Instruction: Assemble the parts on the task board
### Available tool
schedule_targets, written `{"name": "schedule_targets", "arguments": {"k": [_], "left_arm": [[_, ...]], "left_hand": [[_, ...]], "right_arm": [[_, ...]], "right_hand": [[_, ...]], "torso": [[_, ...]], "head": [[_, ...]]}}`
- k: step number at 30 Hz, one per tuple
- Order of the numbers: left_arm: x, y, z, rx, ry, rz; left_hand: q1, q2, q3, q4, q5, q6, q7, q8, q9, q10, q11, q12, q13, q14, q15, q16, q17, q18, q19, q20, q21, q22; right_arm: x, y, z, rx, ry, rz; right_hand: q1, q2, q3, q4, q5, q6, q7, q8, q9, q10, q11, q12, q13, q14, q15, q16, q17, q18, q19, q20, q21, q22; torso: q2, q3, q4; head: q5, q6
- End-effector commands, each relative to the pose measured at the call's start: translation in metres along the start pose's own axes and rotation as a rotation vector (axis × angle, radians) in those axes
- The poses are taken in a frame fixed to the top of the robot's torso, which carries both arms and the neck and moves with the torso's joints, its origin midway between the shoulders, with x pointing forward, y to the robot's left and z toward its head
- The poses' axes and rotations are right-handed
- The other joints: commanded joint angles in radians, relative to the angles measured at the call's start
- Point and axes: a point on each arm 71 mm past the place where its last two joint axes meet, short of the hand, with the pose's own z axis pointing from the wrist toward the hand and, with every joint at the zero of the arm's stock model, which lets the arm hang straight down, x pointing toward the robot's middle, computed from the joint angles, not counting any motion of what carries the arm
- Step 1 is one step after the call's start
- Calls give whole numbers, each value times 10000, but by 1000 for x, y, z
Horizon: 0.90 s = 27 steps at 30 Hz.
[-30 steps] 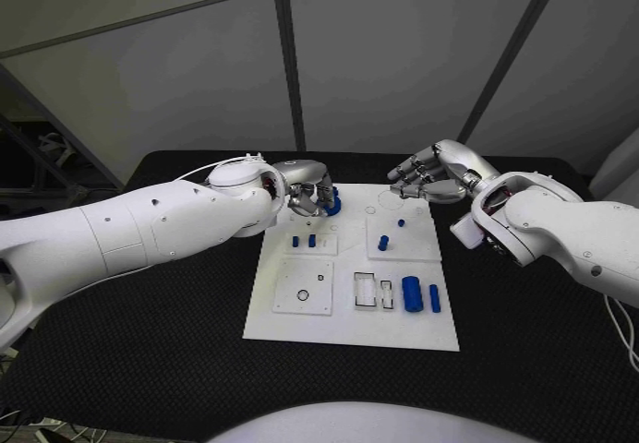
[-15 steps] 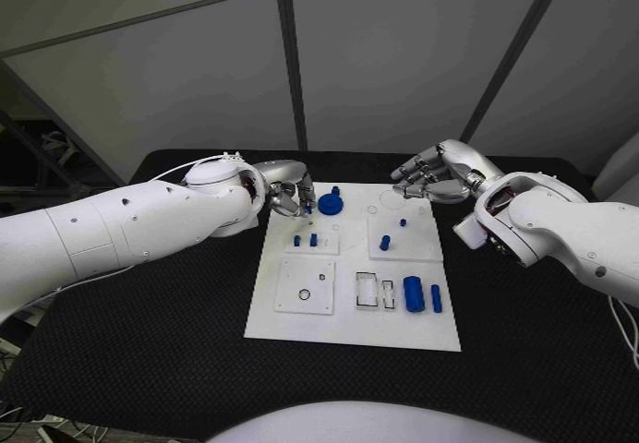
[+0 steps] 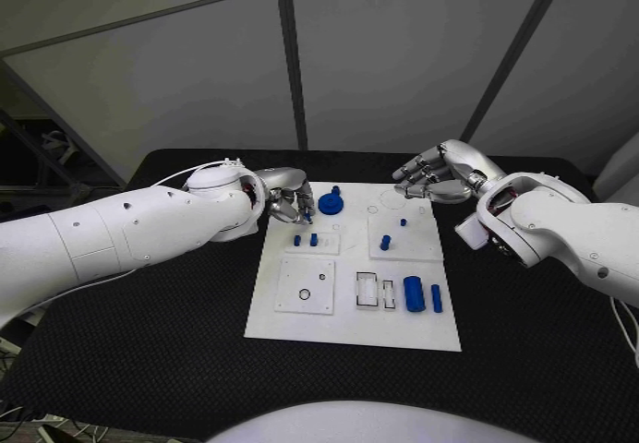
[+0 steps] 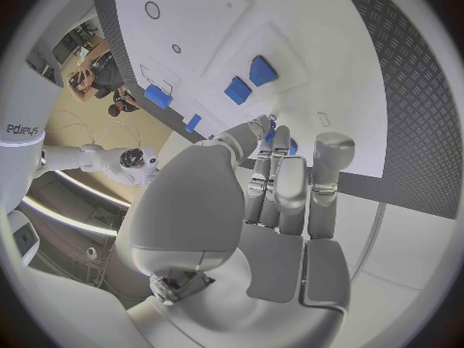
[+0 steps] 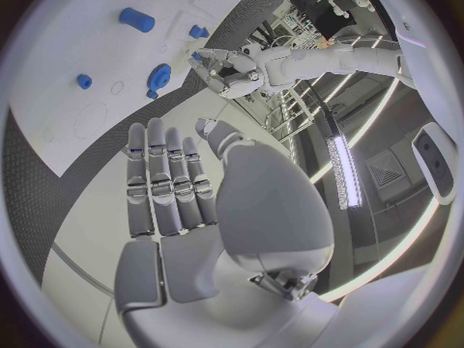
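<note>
Blue gear (image 3: 331, 202) at the task board's (image 3: 353, 318) far edge, just beside the left hand (image 3: 291, 203), fingers closed on a small blue peg. Right hand (image 3: 433, 177), spread, hovers over the board's far corner. At least eight blue parts visible in all.

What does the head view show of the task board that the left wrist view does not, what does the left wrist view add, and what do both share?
Head view alone: the whole task board, the thin blue rod, and the right hand over the far edge. Left wrist view alone: the left hand's palm side up close, fingers together, pointing at the board. Both: the large blue cylinder and the two small blue pegs.
</note>
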Motion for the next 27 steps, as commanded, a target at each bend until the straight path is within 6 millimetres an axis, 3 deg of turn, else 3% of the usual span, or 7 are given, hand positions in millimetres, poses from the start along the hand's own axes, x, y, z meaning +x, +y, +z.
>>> {"name": "schedule_targets", "arguments": {"k": [1,27], "left_arm": [[3,-1,2,12,170,-78],[6,5,8,-206,75,-84]], "left_hand": [[-129,-8,27,43,-60,55,5,-61,10,65,18,-39,-9,57,0,49,0,-149,79,-20,61,10],[-79,7,57,-10,-65,135,-4,-76,14,167,-3,-74,-2,72,-17,97,6,-164,123,-27,165,115]], "right_arm": [[0,2,0,-90,43,-15],[0,2,0,-104,64,-9]], "right_hand": [[-14,49,-7,-35,29,-12,64,12,-3,-43,35,-34,-14,4,56,-63,-14,4,57,47,-54,-17],[-14,49,-7,-35,29,-12,64,12,-3,-43,35,-34,-14,4,56,-63,-14,4,57,47,-54,-17]], "torso": [[0,4,2],[0,-5,15]], "head": [[-17,-9],[-57,-39]]}}
